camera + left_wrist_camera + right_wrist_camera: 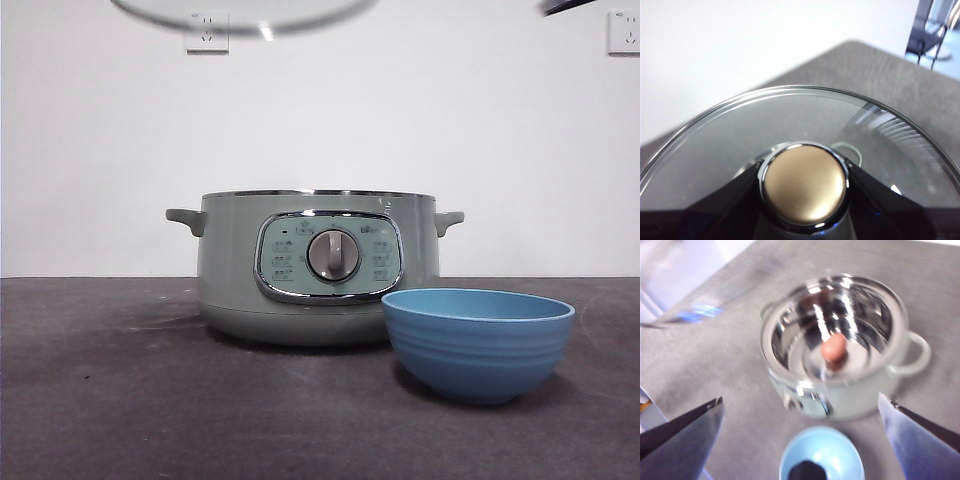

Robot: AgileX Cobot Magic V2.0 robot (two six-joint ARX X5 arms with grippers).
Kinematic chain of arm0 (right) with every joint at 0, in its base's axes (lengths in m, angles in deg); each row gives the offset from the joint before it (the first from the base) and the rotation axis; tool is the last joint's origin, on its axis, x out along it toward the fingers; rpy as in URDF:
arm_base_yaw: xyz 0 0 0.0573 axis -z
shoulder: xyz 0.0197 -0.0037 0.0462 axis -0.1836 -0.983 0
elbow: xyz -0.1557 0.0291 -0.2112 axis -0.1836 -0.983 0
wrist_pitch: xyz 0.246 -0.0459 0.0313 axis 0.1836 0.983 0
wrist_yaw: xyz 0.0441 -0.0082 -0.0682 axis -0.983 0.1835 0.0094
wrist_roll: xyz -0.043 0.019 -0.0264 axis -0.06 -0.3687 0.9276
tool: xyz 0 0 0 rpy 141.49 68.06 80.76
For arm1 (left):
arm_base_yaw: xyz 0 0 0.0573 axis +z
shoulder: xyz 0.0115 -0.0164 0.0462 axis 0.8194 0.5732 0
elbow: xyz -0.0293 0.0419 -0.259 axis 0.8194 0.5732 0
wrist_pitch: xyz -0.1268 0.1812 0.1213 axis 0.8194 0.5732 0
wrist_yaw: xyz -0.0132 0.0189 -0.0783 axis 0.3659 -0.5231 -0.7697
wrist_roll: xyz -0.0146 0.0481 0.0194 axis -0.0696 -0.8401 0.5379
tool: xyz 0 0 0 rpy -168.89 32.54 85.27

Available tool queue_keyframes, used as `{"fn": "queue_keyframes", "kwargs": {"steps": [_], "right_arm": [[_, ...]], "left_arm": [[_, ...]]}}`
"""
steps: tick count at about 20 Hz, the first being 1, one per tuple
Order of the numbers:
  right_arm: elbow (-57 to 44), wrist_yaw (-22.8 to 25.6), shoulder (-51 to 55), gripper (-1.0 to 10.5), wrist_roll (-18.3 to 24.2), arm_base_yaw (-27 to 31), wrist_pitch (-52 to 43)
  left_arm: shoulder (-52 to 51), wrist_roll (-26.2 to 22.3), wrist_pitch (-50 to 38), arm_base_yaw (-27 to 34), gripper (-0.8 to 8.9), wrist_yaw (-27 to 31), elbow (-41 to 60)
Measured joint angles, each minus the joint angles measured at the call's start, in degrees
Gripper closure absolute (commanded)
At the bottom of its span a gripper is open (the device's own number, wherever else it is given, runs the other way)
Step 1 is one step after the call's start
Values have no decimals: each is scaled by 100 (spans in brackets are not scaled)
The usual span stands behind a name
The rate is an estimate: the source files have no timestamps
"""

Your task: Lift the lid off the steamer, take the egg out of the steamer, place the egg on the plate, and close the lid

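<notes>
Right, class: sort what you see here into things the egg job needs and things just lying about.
Needed:
round glass lid, held up by the left gripper
pale green round steamer, open
brownish egg inside it
light-blue ridged bowl
right gripper, open above the steamer

Lying about:
white wall sockets

It looked like a bare test room or lab, not a home kitchen: a plain white wall [320, 130] with two sockets [207, 32] stood behind a dark grey bench [150, 400] that carried only a steamer [240, 270] and a plate [478, 345] at its 4 o'clock.
</notes>
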Motion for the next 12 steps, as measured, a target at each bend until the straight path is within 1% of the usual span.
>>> {"fn": "queue_keyframes", "kwargs": {"steps": [2, 4, 6, 7, 10, 12], "right_arm": [[2, 109, -391, 413, -175, -214, -439], [2, 426, -820, 415, -361, -485, -874], [11, 619, -1217, 416, -494, -754, -1220], [61, 748, -1429, 416, -555, -898, -1329], [501, 1368, -2122, 415, -601, -1349, -1462], [955, 1556, -2669, 415, -608, -1530, -1449]], "left_arm": [[-555, -2, 280, 0, 822, 201, 0], [-1062, -15, 704, 0, 822, 356, 0], [-1429, -37, 1209, 0, 822, 476, 0], [-1582, -87, 1471, 0, 822, 527, 0], [-2002, -133, 2024, 0, 821, 553, 0], [-2288, -146, 2275, 0, 822, 605, 0]]}}
